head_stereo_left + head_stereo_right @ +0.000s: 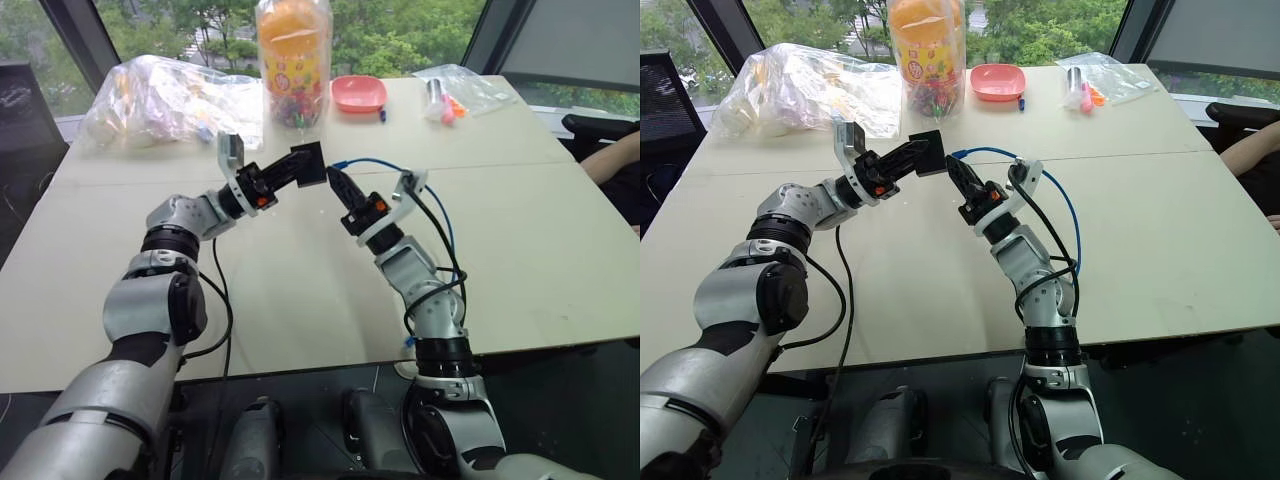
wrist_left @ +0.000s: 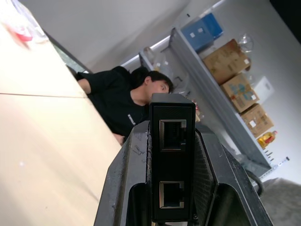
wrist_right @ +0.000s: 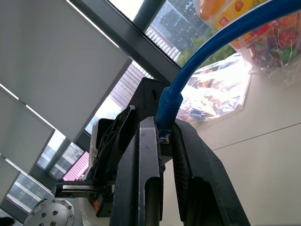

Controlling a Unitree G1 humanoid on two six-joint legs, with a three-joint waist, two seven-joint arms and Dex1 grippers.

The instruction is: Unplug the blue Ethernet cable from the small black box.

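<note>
Left gripper [image 1: 305, 167]: raised over the table's [image 1: 520, 250] middle, fingers clamped flat on the small black box [image 1: 309, 164]; its two ports face the wrist camera, both apparently empty.
Right gripper [image 1: 335, 183]: at about four o'clock from the box, just beside it; jaws pinched on the blue Ethernet cable [image 3: 207, 61] near its plug end.
Cable: arcs from the fingers back over the right wrist (a second blue end hangs at the table's near edge); whether the plug touches the box is hard to tell.
Background: candy jar [image 1: 292, 62] at twelve o'clock; pink dish [image 1: 358, 93] at one o'clock; a person in black sits at the table's right side.
</note>
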